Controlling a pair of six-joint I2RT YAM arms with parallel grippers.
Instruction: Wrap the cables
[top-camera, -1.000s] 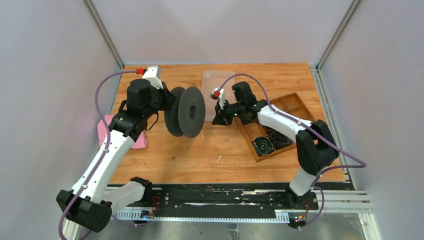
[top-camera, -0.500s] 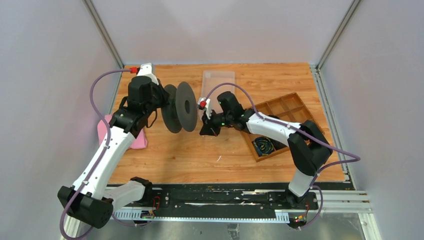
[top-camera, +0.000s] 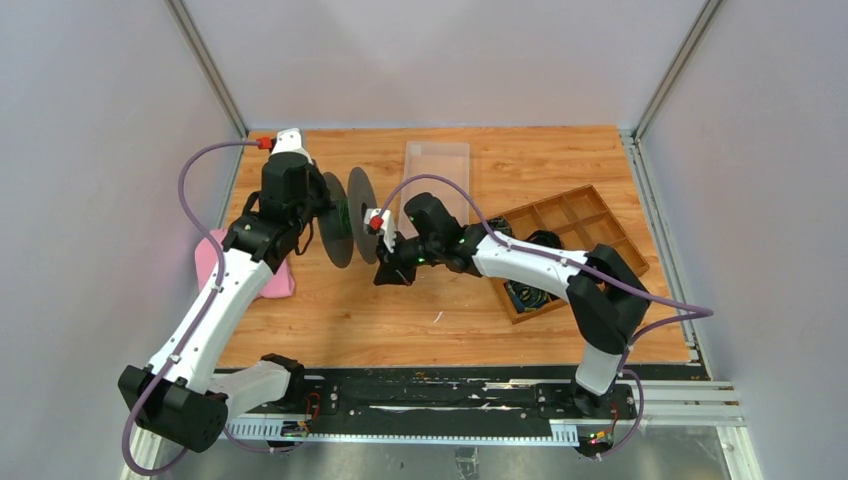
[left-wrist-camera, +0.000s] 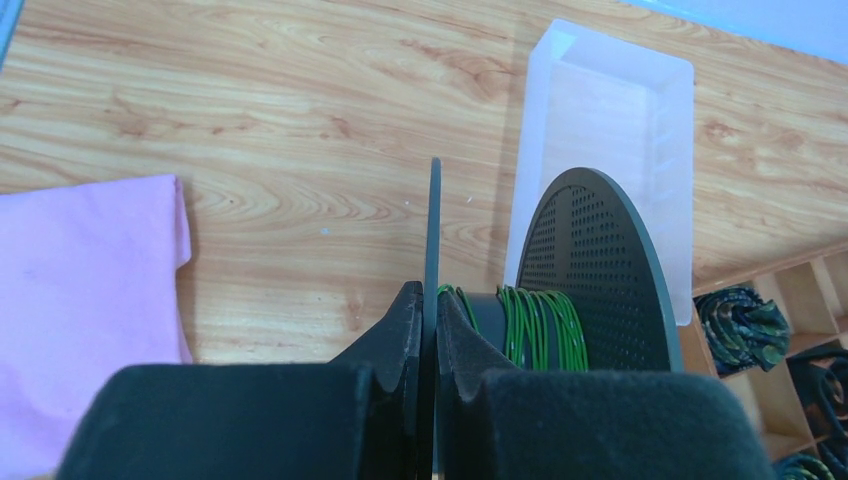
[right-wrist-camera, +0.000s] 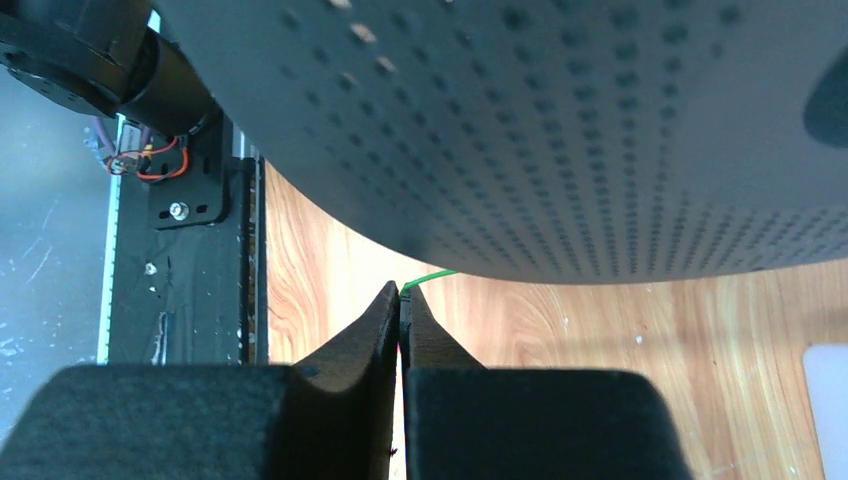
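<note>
A black spool (top-camera: 350, 215) hangs above the table, held edge-on. My left gripper (top-camera: 323, 207) is shut on its thin left flange (left-wrist-camera: 433, 220). The green cables (left-wrist-camera: 532, 325) are wound round the hub, beside the perforated right flange (left-wrist-camera: 600, 265). Just below and in front of the spool, my right gripper (top-camera: 390, 274) is shut on the free end of the green cable (right-wrist-camera: 432, 277). That strand runs from my fingertips up under the perforated flange (right-wrist-camera: 560, 130). In the wrist views, the left gripper (left-wrist-camera: 431, 292) pinches the flange and the right gripper (right-wrist-camera: 402, 293) pinches the strand.
A clear plastic box (top-camera: 437, 165) lies behind the spool. A wooden compartment tray (top-camera: 580, 212) with dark coiled bundles (top-camera: 527, 292) sits at the right, under my right arm. A pink cloth (top-camera: 245, 278) lies at the left. A black rail (top-camera: 430, 395) runs along the near edge.
My right gripper has swung left and nearer, from beside the tray to below the spool's front. My left arm has drawn the spool left and turned it more edge-on.
</note>
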